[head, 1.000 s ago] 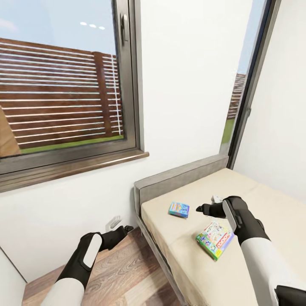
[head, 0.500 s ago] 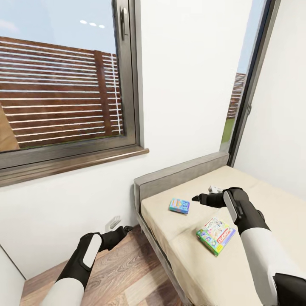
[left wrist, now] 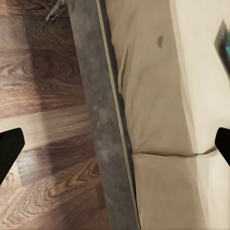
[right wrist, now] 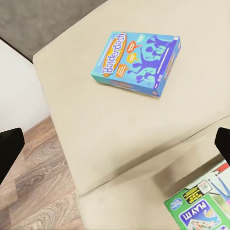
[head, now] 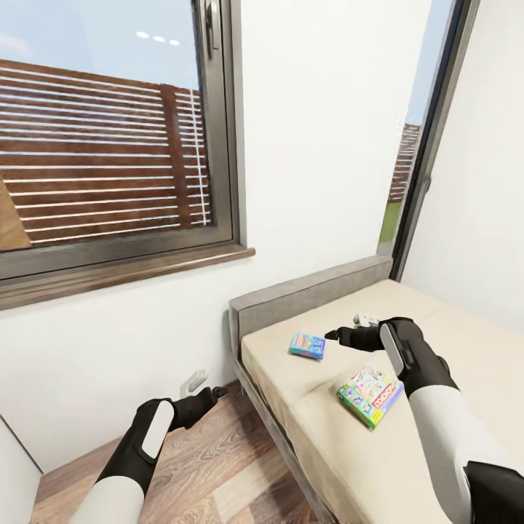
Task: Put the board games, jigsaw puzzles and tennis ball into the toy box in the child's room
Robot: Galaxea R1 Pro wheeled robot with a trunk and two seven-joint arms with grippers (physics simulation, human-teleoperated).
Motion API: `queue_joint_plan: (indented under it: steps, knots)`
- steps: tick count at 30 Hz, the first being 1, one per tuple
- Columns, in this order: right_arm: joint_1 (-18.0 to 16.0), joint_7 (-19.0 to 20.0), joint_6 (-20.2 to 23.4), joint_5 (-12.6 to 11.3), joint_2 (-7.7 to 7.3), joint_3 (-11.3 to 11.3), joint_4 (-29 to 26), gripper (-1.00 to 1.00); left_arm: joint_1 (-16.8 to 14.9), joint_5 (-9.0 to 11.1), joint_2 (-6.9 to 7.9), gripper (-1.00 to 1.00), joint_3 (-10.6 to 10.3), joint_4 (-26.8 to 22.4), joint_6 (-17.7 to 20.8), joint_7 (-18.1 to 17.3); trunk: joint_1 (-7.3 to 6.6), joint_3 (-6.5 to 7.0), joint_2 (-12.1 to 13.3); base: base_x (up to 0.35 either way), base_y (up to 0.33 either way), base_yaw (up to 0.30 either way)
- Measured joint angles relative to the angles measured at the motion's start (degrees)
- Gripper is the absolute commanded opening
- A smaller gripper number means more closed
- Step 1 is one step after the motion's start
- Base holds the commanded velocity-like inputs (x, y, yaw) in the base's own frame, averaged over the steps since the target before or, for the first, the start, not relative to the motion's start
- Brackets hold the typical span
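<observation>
Two board games lie on the beige bed (head: 451, 349): a blue cartoon one (head: 307, 346) (right wrist: 136, 62) near the headboard, and a green-edged Monopoly one (head: 370, 395) (right wrist: 206, 206) nearer me. My right gripper (head: 346, 329) (right wrist: 115, 146) hovers open above the mattress, just right of the blue game and beyond the Monopoly box, holding nothing. My left gripper (head: 207, 389) (left wrist: 115, 146) is open and empty over the wooden floor beside the bed's dark grey frame (left wrist: 103, 124). The toy box, table, jigsaw puzzles and tennis ball are out of view.
A low grey headboard (head: 306, 300) stands against the white wall under a large window (head: 109, 145) with a wooden sill. A second tall window (head: 418, 145) is at the bed's far corner. Wooden floor (head: 211, 466) runs along the bed's left side.
My right gripper has edged left and farther up the bed, closer to the blue game. The whole view has shifted slightly. The left arm has stayed put.
</observation>
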Motion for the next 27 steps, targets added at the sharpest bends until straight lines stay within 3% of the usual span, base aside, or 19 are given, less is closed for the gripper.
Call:
queue_joint_plan:
  steps: [27]
  knots:
    - [0.4, 0.1, 0.1, -0.5, -0.51, 0.0, -0.6, 1.00, 0.1, 0.0, 0.03, 1.00, 0.0, 0.0, 0.0, -0.2, 5.93, -4.85, -10.8, 0.000, 0.000, 0.000]
